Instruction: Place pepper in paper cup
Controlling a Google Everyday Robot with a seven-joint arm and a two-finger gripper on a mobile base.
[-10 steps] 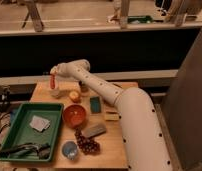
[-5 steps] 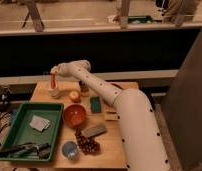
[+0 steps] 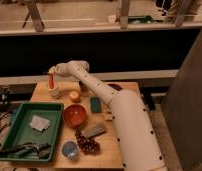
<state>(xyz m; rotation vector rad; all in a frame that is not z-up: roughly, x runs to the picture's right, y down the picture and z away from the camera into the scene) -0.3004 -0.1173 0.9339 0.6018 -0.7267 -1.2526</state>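
The paper cup (image 3: pixel 54 92) is a small cream cup at the back left of the wooden table (image 3: pixel 111 150). My gripper (image 3: pixel 52 75) hangs right above it, at the end of the white arm (image 3: pixel 94 87) that reaches in from the right. It is shut on the pepper (image 3: pixel 52 81). The slender red-orange pepper points down, with its lower tip at the cup's mouth.
A round orange-yellow fruit (image 3: pixel 74 96) lies just right of the cup, with a small dark jar (image 3: pixel 84 90) behind it. An orange bowl (image 3: pixel 75 115), a green packet (image 3: pixel 95 104), a grey block (image 3: pixel 94 131), grapes (image 3: pixel 87 144) and a blue cup (image 3: pixel 70 149) lie nearer. A green tray (image 3: pixel 14 131) fills the left.
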